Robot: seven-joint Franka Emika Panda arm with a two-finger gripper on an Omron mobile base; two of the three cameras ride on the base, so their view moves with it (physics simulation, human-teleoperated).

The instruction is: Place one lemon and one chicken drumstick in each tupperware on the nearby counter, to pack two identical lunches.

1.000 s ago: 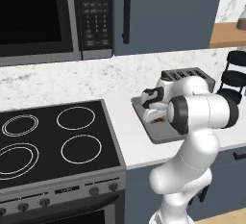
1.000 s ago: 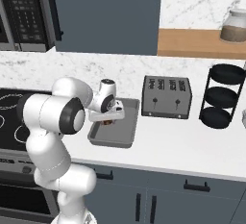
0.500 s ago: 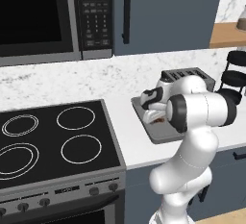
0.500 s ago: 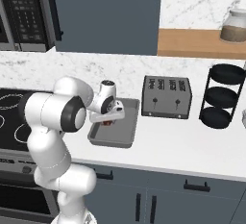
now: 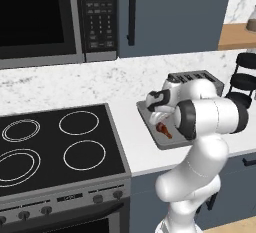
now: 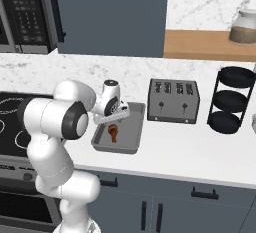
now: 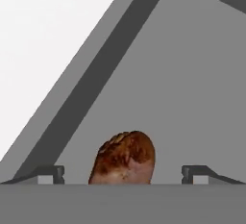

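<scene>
Hand view shows the claw [image 7: 123,174] with its two finger tips spread wide, one tip [image 7: 48,172] to each side of the chicken drumstick [image 7: 124,156] and clear grey floor between each tip and the meat, so the jaws stand open around it and do not pinch it. The drumstick lies on the floor of the grey tupperware [image 7: 192,74], whose raised rim runs as a dark band slanting across the upper left of that view, with the white counter [image 7: 43,45] beyond it. In the right base view the claw [image 6: 113,119] hangs low over the same tupperware [image 6: 131,142], and the reddish-brown drumstick [image 6: 113,132] rests inside the tray toward its left rim, just below the fingers. In the left base view the claw [image 5: 159,113] sits above the tray [image 5: 172,142] with the drumstick [image 5: 162,128] just under it, near the tray's front left part. The tupperware stands on the counter [image 5: 132,142] near the back wall, between the black stovetop [image 5: 60,142] and the grey slotted toaster [image 6: 173,100], which sits close behind the tray's right corner. Farther along the counter toward its right end stands a black three-tiered rack [image 6: 233,99].
</scene>
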